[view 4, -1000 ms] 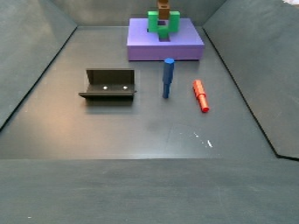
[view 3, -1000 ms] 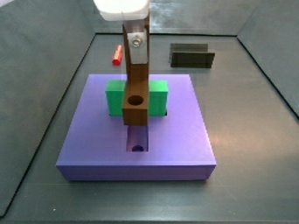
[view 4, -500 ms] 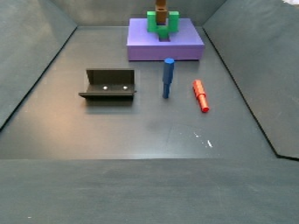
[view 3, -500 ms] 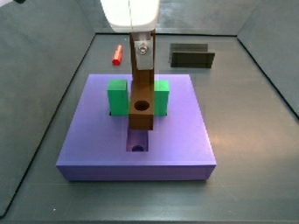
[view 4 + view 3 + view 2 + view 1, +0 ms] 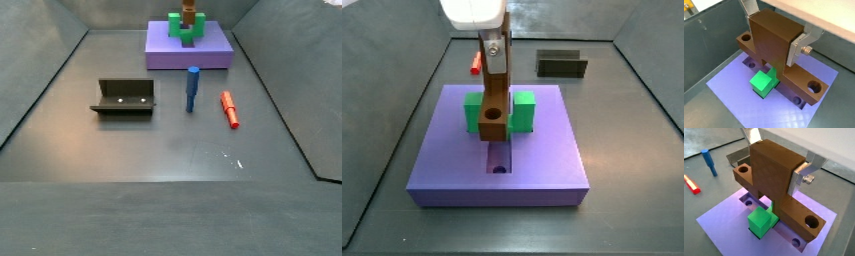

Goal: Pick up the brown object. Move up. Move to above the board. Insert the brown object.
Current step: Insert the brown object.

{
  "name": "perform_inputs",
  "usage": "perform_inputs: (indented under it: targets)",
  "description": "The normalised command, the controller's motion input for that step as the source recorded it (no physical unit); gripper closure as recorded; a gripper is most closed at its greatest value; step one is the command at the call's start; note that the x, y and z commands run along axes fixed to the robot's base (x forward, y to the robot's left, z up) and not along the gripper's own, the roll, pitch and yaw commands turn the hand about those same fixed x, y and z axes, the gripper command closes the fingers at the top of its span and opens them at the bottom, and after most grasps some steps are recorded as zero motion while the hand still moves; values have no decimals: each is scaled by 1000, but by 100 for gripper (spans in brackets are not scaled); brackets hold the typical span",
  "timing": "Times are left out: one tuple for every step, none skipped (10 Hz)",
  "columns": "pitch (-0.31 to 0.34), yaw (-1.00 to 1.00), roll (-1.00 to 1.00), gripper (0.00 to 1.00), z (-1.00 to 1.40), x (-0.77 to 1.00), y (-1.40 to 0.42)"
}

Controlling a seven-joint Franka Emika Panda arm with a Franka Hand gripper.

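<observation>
My gripper (image 5: 493, 48) hangs over the board (image 5: 543, 165) and is shut on the brown object (image 5: 494, 95). The brown object hangs upright, its round hole low down, and its lower end hovers above the arms of the green U-shaped block (image 5: 521, 112), over the board's slot (image 5: 500, 160). Both wrist views show the silver fingers (image 5: 808, 170) (image 5: 801, 46) clamped on the brown object (image 5: 774, 175) (image 5: 774, 42), with the green block (image 5: 761, 222) (image 5: 765, 83) and board (image 5: 721, 223) (image 5: 734, 92) beneath. The lower end does not touch the board.
A blue bar (image 5: 193, 88) stands and a small red bar (image 5: 230, 108) lies on the floor in front of the board (image 5: 189, 55). A dark olive open box (image 5: 124, 97) stands to their left. Grey walls (image 5: 47, 75) enclose the floor on all sides.
My gripper and the brown object have shifted a little to the left over the green block since half a second ago, back near where they were a second ago. The grip is unchanged.
</observation>
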Motion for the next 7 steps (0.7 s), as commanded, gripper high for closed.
perform_inputs:
  targets:
    - [0, 37, 0, 100, -131, -49, -106]
    - [0, 31, 0, 100, -60, -6, 0]
    - [0, 43, -10, 100, -49, -9, 0]
    - [19, 51, -53, 100, 149, 46, 0]
    - [24, 14, -79, 100, 206, 63, 23]
    - [17, 20, -86, 100, 100, 20, 37]
    - [11, 11, -44, 100, 0, 0, 54]
